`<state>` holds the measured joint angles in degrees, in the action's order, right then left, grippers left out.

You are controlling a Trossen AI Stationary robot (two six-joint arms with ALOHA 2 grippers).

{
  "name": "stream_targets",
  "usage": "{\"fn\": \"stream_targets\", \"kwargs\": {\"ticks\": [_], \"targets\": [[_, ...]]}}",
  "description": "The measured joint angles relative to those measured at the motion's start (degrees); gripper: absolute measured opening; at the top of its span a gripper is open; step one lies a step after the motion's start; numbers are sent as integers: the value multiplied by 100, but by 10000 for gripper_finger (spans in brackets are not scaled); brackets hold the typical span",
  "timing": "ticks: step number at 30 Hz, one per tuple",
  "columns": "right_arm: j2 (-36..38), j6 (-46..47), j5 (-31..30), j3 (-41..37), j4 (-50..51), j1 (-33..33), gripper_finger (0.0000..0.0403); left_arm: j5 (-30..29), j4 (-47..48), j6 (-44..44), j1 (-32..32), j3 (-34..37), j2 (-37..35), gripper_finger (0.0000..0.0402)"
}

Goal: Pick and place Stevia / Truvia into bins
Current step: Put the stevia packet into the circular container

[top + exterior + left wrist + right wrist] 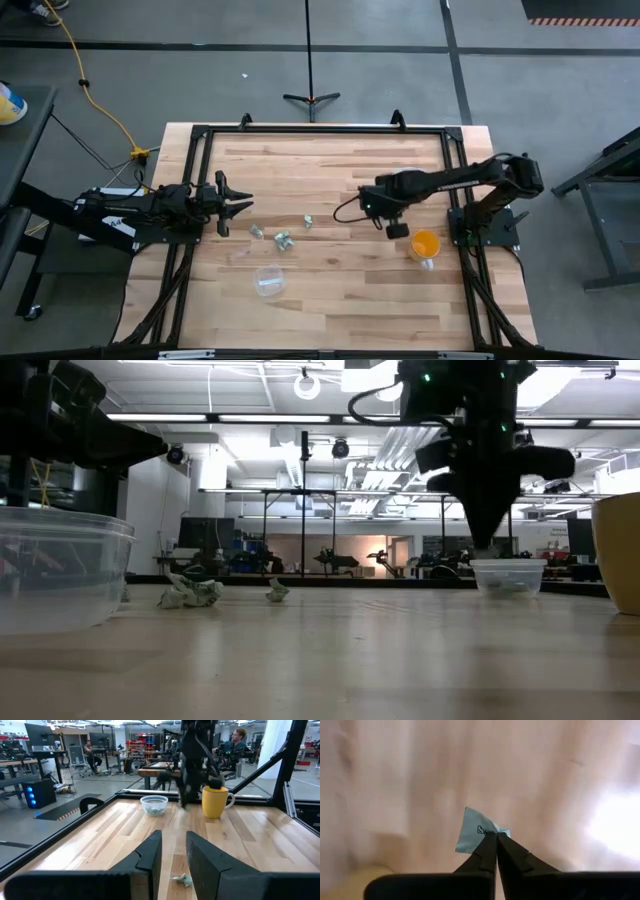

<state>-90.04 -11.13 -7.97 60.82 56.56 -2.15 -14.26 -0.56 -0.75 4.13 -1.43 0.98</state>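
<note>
Several small pale green-and-white packets (283,240) lie on the wooden table between the arms, and show crumpled in the low view (190,592). One clear cup (268,281) stands near the table's near edge. The other clear cup (508,576) holds packets and sits near my right gripper (487,540), which points down and is shut on one packet (476,834). My left gripper (173,851) is open at the table's left side, well above the wood, with a packet (182,880) on the table just ahead of its fingers. My right gripper pinches a pale packet by one edge (485,834) between its two fingertips, coming from above and pointing down. Most of the packet sticks out beyond the fingertips, lifted clear of the table.
An orange cup (425,245) stands on the table near the right arm, next to the far clear cup (154,805). A black frame (320,130) runs around the table's edges. People sit at desks in the room beyond.
</note>
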Motion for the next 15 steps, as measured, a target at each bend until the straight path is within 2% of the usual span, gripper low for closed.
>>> {"fn": "stream_targets", "kwargs": {"ticks": [4,6,15], "targets": [[3,72,-990,556,927,-231,2,0,2,0,-1,1,0,122],[5,121,-1264,639,1198,-465,1,0,1,0,1,1,1,122],[24,231,-1244,-10,1248,-1865,7,0,1,0,0,0,-1,122]]}}
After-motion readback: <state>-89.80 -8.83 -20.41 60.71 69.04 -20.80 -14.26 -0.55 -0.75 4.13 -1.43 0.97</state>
